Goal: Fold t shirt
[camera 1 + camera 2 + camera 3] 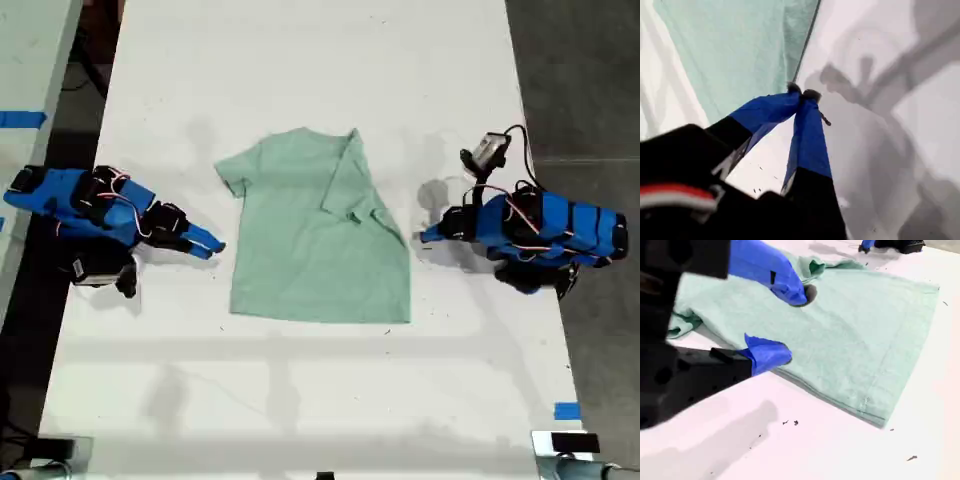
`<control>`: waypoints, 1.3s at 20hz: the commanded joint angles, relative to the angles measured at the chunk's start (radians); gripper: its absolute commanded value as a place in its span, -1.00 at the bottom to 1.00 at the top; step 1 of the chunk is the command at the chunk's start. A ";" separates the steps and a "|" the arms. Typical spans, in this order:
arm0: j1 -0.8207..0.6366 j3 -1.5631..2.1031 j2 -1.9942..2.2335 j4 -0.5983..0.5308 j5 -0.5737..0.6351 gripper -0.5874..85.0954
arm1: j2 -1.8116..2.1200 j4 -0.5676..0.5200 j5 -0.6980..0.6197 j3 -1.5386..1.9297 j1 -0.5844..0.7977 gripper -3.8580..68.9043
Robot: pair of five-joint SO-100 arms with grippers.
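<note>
The pale mint-green t shirt [315, 235] lies flat in the middle of the white table [300, 60]. One sleeve [350, 185] is folded in over its body; the other sleeve [230, 170] lies spread toward the exterior view's left. My first gripper [430, 237] is on the exterior view's right, shut and empty, its tips [802, 94] just off the shirt's edge [740, 55]. My second gripper [207, 243] is on the exterior view's left, open and low at the shirt's near edge. Its fingers [787, 325] hold nothing above the cloth [855, 335].
Blue tape marks sit near the table's front corner on the exterior view's right [566, 410] and on a side surface at the exterior view's left [22, 119]. Dark floor borders the table on the exterior view's right [590, 80]. Small dark specks [790, 423] dot the tabletop.
</note>
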 commanded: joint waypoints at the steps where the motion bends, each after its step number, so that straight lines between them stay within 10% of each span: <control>1: -0.314 0.043 0.008 -0.020 0.178 -0.99 | 0.009 0.005 0.028 0.054 -0.034 -0.90; 11: -0.394 -0.021 -0.060 0.034 0.058 -0.99 | 0.009 0.005 0.025 0.054 -0.026 -0.90; 15: -0.425 -0.419 -0.684 0.044 0.067 -0.99 | 0.009 0.005 0.026 0.054 -0.025 -0.90; 20: -0.762 -0.979 -1.313 0.216 0.466 -0.98 | 0.009 0.005 0.026 0.054 -0.035 -0.90; 26: -1.031 -1.091 -1.500 0.133 0.778 -0.60 | 0.009 0.005 0.023 0.054 -0.035 -0.90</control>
